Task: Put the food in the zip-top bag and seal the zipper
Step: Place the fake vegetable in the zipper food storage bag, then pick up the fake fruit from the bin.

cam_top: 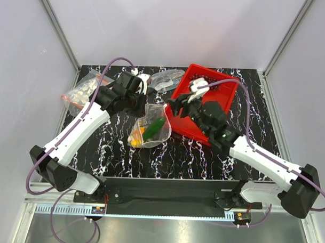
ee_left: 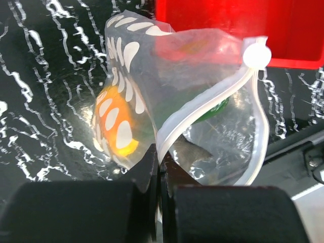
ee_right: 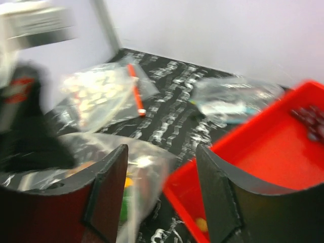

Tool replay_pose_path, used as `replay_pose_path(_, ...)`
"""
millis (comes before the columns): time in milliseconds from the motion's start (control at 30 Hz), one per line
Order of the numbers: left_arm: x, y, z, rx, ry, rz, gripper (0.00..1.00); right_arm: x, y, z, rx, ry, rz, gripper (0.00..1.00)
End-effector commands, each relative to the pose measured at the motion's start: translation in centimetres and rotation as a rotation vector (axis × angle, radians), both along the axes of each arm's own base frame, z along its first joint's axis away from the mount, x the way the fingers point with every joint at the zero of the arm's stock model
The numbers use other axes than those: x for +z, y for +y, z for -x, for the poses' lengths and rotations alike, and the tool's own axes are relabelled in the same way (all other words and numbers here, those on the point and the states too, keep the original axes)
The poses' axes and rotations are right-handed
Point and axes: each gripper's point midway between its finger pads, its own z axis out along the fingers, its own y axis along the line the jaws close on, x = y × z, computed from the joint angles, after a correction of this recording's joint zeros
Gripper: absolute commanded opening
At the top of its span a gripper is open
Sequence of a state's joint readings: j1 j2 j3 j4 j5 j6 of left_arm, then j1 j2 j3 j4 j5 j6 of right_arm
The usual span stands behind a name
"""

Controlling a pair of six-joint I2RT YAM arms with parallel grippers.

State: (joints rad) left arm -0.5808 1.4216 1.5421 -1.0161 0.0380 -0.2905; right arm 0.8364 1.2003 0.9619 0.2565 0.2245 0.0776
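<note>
Left pincer is clamped shut on the mouth edge of the zip-top bag, right at one end of the zipper strip. We reckon that's to prop the mouth open toward the red tray while the belly sags on the bench. The strip looks whitish from the left wrist, with a white bead at its far end, and it isn't sealed. Inside we can make out the orange-yellow fruit and the green cucumber; a greyish shape low down may be the fish, can't swear to it. Right pincer is spread wide with nothing in it, over the tray's near corner beside the bag mouth, presumably lined up for a pick. A dark lumpy thing at the tray's far side looks like the grape bunch, so loading isn't finished by our guess. Back left lies a second dotted bag with a red strip. Brands or writing: nothing legible, and a red-marked label on the left arm is too blurred.
</note>
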Motion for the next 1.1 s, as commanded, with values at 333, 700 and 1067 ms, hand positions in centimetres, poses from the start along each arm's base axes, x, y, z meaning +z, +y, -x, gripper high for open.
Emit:
replay_pose_path(333,0.8,2.1,-1.0,0.054,-0.165,-0.02,0.0,-3.6,-13.5,-12.1,-0.377,0.455,-0.302,0.7)
replay_pose_path(700,1.1,3.4,-0.7,0.073,-0.249,-0.023,0.0,-9.6,-20.3,-23.1,-0.635,0.608,-0.583,0.84)
replay_pose_path(1067,0.1,3.1,-0.5,0.061,-0.23,-0.02,0.0,-18.7,-22.4,-31.9,-0.789,0.691,-0.733,0.96)
